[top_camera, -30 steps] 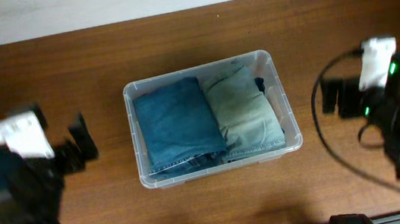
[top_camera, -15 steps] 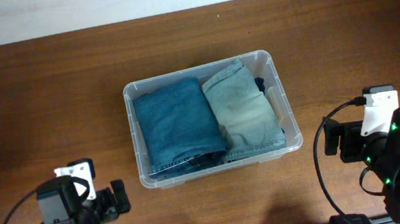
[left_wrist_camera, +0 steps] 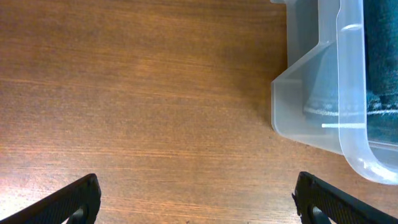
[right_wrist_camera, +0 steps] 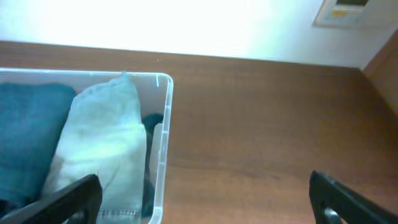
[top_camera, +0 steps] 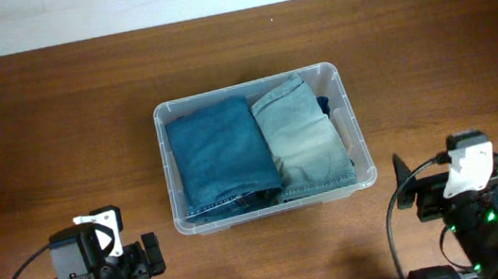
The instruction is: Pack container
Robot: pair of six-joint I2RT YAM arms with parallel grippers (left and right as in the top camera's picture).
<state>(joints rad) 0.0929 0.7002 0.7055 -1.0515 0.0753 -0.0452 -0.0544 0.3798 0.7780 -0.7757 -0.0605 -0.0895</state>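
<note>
Found one container (top_camera: 165,164) mid-worktop (top_camera: 53,97), between the two arms, long axis running left to right in the overhead view, a little skewed. Lies ahead and to the right of the left tool (top_camera: 142,257), ahead and to the left of the right tool (top_camera: 415,197). Shows from the left wrist as just a near corner at upper right, and from the right wrist as the right end wall and rim at frame left. About equal reach from either side, each tool off a near corner and apart from it; cannot call one nearer.

On the left: spread wide, nothing between the fingers, bare wood below. On the right: likewise spread, holding nothing.

Counted inside:
- one dark blue folded denim piece (top_camera: 218,158) filling the left half
- one pale washed denim piece (top_camera: 302,142) beside it on the right, touching along the edge
- one dark sliver (top_camera: 324,106) wedged between the pale piece and the right wall, too little showing to name

Totals: two tools, one container, two clear garments.

Judging by that, looks packed already, with no further item seen on the worktop to fetch.
</note>
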